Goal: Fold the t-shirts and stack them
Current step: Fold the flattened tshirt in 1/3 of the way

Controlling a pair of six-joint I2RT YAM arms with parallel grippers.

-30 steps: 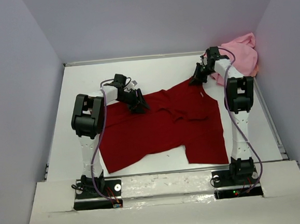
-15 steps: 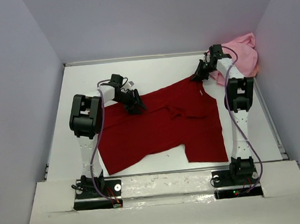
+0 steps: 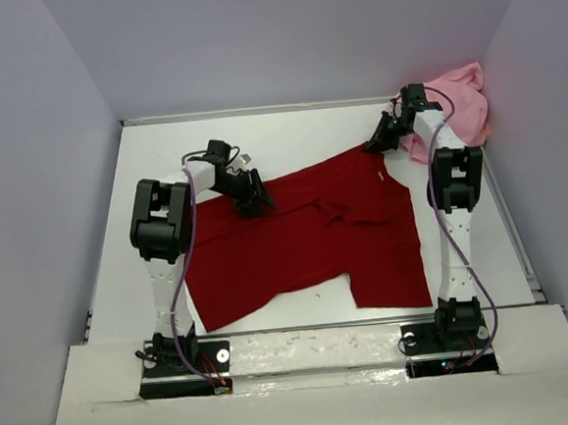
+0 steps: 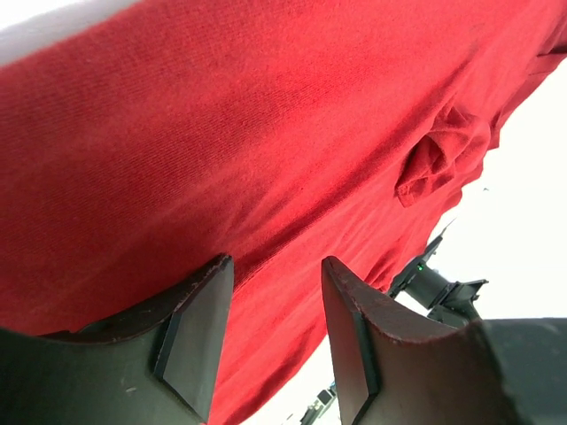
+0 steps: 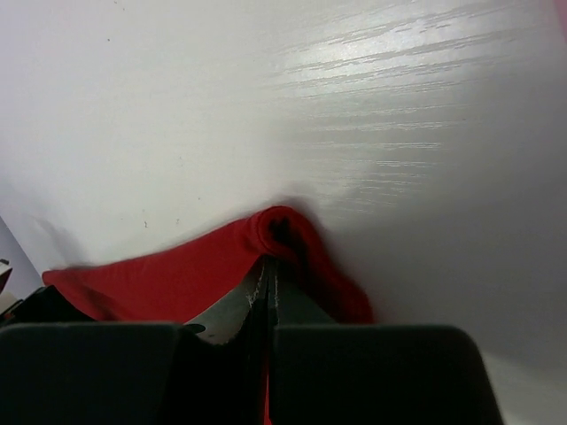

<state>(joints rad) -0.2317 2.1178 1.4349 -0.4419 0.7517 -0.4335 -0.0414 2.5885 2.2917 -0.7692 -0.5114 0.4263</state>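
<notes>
- The dark red t-shirt (image 3: pixel 316 239) lies spread across the middle of the worktop (image 3: pixel 288 138). Its long axis runs left to right, and its far edge slopes up toward the right arm.
- Your right gripper (image 3: pixel 375 147) is at the shirt's far right corner. In the wrist view its jaws are pressed together on a small fold of red cloth, so that corner is clamped.
- Your left gripper (image 3: pixel 254 203) sits over the far left part of the same edge. Its jaws stand apart with nothing between them, and the red cloth lies straight ahead of the gap, just beyond the tips.
- The next move likely turns on that gap. The cloth is in front of the left jaws, not beside them, so drive forward and down onto the edge before you close.
- The left arm is the nearer one to this free edge.
- The light pink t-shirt (image 3: pixel 457 100) is bunched in the far right corner behind the right gripper, with no jaws on it.
</notes>
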